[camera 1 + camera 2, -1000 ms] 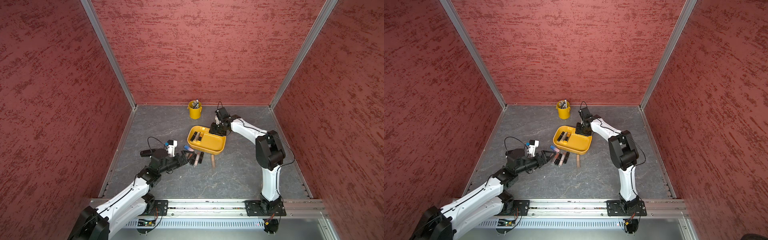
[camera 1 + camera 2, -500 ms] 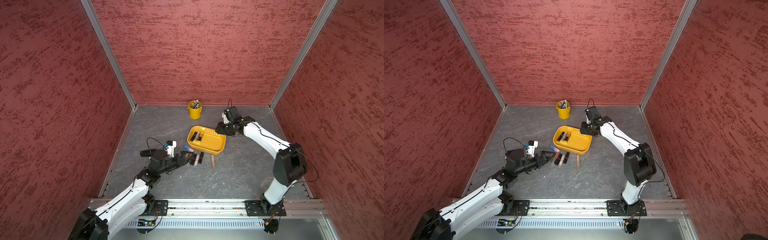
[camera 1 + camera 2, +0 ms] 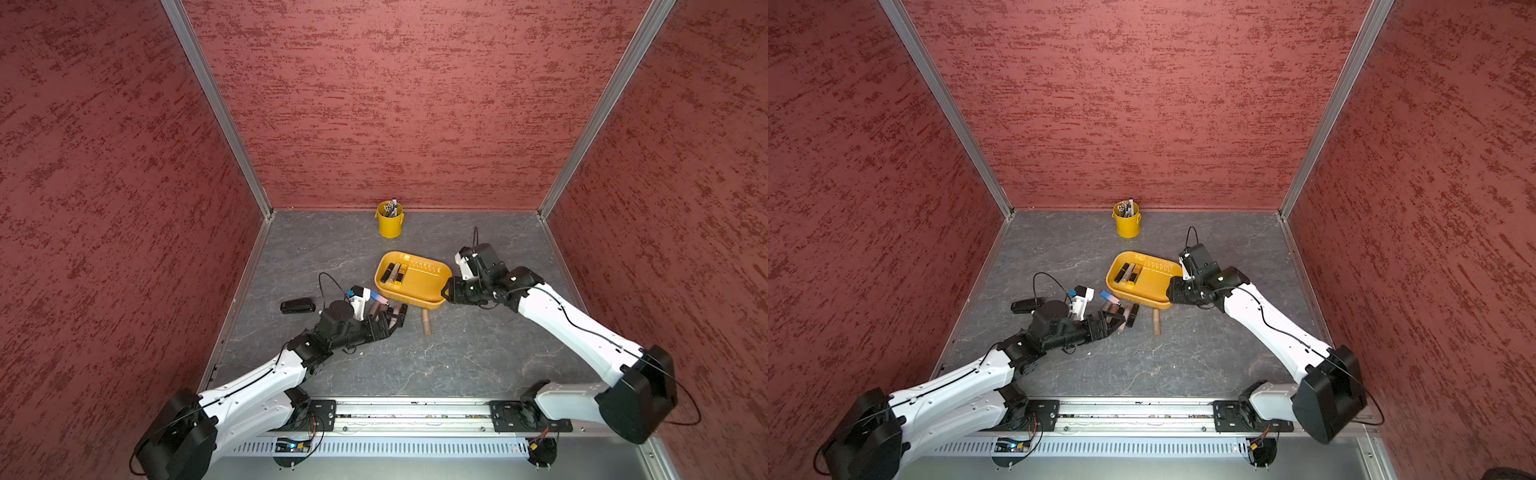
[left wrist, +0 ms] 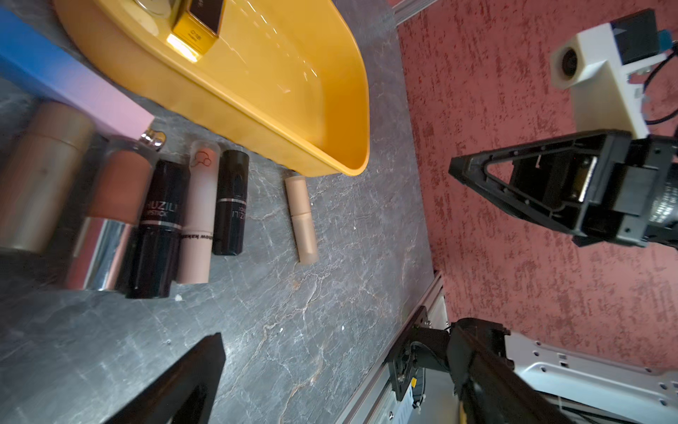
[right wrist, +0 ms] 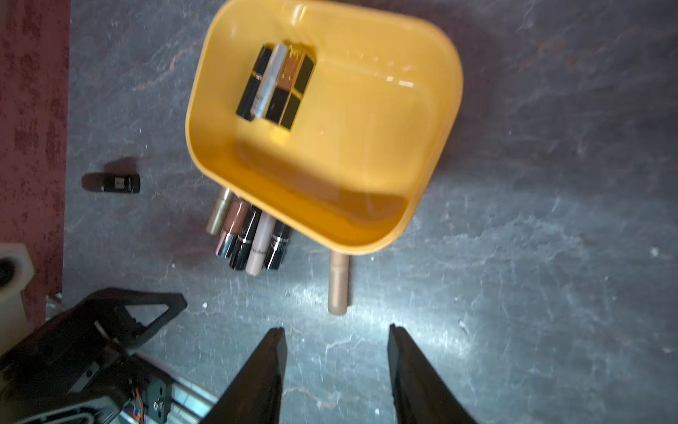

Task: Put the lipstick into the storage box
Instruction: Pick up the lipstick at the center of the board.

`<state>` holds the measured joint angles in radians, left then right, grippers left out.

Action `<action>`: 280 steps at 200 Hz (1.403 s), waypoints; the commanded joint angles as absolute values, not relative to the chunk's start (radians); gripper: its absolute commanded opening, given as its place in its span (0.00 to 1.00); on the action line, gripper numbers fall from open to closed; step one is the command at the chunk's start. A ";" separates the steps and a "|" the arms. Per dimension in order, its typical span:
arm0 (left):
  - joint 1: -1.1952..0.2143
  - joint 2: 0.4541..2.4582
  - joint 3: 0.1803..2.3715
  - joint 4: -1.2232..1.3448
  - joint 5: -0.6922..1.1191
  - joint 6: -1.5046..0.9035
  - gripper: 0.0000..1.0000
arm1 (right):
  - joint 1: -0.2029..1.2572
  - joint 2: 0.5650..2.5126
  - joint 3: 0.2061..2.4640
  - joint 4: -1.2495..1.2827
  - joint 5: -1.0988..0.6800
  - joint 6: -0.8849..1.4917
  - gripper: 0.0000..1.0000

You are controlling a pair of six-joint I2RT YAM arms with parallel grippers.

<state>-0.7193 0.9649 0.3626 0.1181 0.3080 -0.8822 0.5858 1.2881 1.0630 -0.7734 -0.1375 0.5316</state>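
Left gripper (image 3: 388,323): jaws spread wide, nothing between them, set low just short of the near ends of the lipsticks (image 4: 176,216). Right gripper (image 5: 335,330): jaws parted, empty, held by the right end of the box (image 3: 424,284).

Floor (image 3: 478,353): grey veined slab. Red mottled walls (image 3: 415,104) close it in on three sides, with metal corner posts.

I count five lipsticks on the floor, side by side and touching, far ends at the box's near rim. They are two black with silver bands, one pale pink, one brown on a chrome base and one tan. A beige tube (image 5: 338,284) lies apart from them, its far end at the box's corner. Two more tubes (image 5: 277,86) and a small black-and-gold carton lie packed together inside the box at one end.

The left wrist view alone shows lettering on the black cases; a blue-to-pink carton (image 4: 73,84) lies beside the row. Only the top views take in the yellow bucket (image 3: 390,222) by the back wall.
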 commanded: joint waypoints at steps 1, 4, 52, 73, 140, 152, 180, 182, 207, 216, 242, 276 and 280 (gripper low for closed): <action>-0.750 0.996 0.408 0.097 0.247 -0.838 1.00 | 0.642 1.247 1.005 -0.797 -0.093 0.599 0.52; -0.753 1.000 0.412 0.097 0.244 -0.837 1.00 | 0.649 1.245 0.998 -0.794 -0.091 0.607 0.53; -0.764 0.996 0.420 0.078 0.223 -0.833 1.00 | 0.791 1.292 0.925 -0.753 -0.017 0.684 0.59; -0.763 0.974 0.420 0.049 0.209 -0.825 1.00 | 0.846 1.361 0.944 -0.751 0.032 0.691 0.59; -0.757 0.922 0.410 -0.006 0.182 -0.806 1.00 | 0.897 1.582 1.027 -0.726 0.103 0.654 0.56; -0.753 0.918 0.408 -0.008 0.181 -0.804 1.00 | 0.897 1.605 1.043 -0.719 0.105 0.649 0.55; -0.745 0.914 0.404 -0.008 0.183 -0.803 1.00 | 0.899 1.661 1.076 -0.714 0.110 0.640 0.53; -0.745 0.914 0.403 -0.008 0.183 -0.804 1.00 | 0.899 1.664 1.078 -0.714 0.110 0.639 0.53; -0.739 0.905 0.399 -0.014 0.184 -0.804 1.00 | 0.899 1.706 1.095 -0.706 0.110 0.630 0.49; -0.735 0.899 0.397 -0.016 0.184 -0.803 1.00 | 0.898 1.719 1.098 -0.701 0.108 0.628 0.48; -0.726 0.876 0.384 -0.025 0.184 -0.808 1.00 | 0.899 1.742 1.101 -0.691 0.104 0.628 0.43; -0.715 0.854 0.373 -0.034 0.186 -0.811 1.00 | 0.899 1.762 1.101 -0.680 0.095 0.626 0.37; -0.714 0.853 0.373 -0.035 0.186 -0.811 1.00 | 0.899 1.764 1.100 -0.677 0.095 0.625 0.37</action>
<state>-0.7231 0.8700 0.3901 -0.0204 0.1993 -0.8291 0.8913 1.7493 1.0794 -0.7010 0.0761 0.6353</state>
